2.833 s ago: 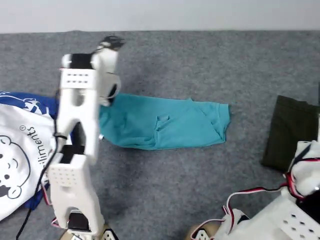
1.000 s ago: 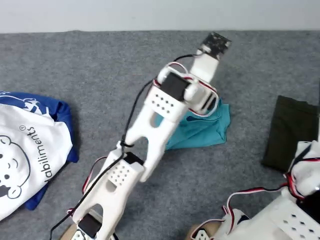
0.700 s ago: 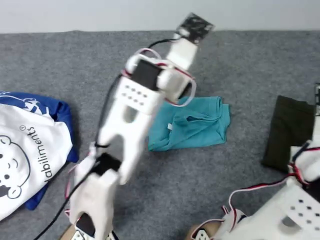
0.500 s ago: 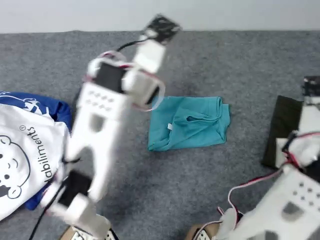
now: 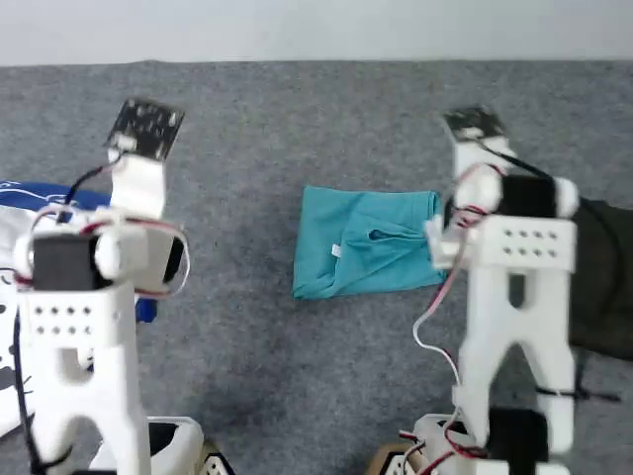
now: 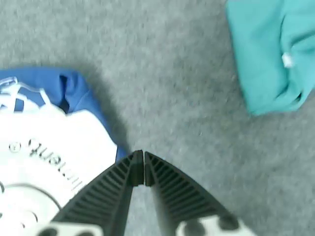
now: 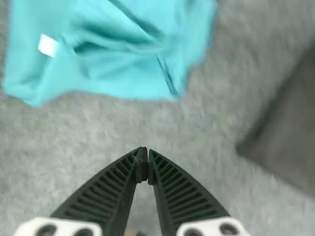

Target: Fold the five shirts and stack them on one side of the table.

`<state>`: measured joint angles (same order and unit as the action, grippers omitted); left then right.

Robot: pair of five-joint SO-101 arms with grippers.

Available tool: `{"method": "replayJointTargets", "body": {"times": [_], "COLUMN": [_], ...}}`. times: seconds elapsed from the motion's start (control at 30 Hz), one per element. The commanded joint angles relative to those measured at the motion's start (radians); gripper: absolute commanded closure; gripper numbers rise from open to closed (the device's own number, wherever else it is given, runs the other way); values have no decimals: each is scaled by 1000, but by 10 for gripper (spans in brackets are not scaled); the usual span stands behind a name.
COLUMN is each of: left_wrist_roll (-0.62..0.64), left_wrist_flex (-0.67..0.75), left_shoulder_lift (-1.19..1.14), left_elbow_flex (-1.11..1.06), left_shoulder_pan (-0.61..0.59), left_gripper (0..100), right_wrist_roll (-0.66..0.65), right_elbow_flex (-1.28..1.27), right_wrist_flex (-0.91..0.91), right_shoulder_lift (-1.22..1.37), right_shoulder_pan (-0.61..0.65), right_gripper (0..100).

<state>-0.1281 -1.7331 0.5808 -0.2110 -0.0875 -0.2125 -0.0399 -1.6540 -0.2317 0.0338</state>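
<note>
1. High view: the teal shirt point(image 5: 366, 242) was a long strip a moment ago and now lies folded in half at the middle of the table point(image 5: 297, 119). The left arm point(image 5: 74, 297), which carried the fold across, has pulled back to the left side. The right arm point(image 5: 514, 247) has come up between the teal shirt and the dark shirt point(image 5: 603, 287). The top layer is still bunched, so straightening it on the spot is probably next. The arms cover much of the white and blue shirt point(image 5: 20, 190) and part of the dark shirt.

2. Left wrist view: the left gripper point(image 6: 142, 169) hangs with its jaws closed together and holds nothing. It is at the edge of the white and blue shirt point(image 6: 44, 142), and the teal shirt point(image 6: 270, 54) is well apart and cut off by the frame.

3. Right wrist view: the right gripper point(image 7: 142, 167) also has its jaws pressed together and is empty, over bare table near the teal shirt point(image 7: 108, 49). The dark shirt point(image 7: 285, 142) is blurred. I cannot tell whether it is one garment or several.
</note>
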Motion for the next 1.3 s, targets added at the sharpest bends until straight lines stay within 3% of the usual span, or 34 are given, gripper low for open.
{"method": "replayJointTargets", "body": {"times": [0.0, 0.4, 0.6, 0.83, 1.13, 1.27], "left_wrist_roll": [-20, -20, -20, -20, -20, -20], "left_wrist_flex": [-25, -25, -25, -25, -25, -25], "left_shoulder_lift": [97, 281, 284, 284, 282, 282], "left_elbow_flex": [-87, -213, -213, -213, -213, -213], "left_shoulder_pan": [-43, -152, -172, -170, -164, -164], "left_gripper": [994, 994, 994, 994, 994, 994], "right_wrist_roll": [9, -2, -2, -127, -295, -325], "right_elbow_flex": [97, 287, 382, 399, 400, 402], "right_wrist_flex": [84, 349, 389, 199, -124, -139], "right_shoulder_lift": [76, 469, 673, 756, 699, 616], "right_shoulder_pan": [74, 277, 289, 226, 30, -18], "right_gripper": [988, 988, 988, 988, 988, 988]}}
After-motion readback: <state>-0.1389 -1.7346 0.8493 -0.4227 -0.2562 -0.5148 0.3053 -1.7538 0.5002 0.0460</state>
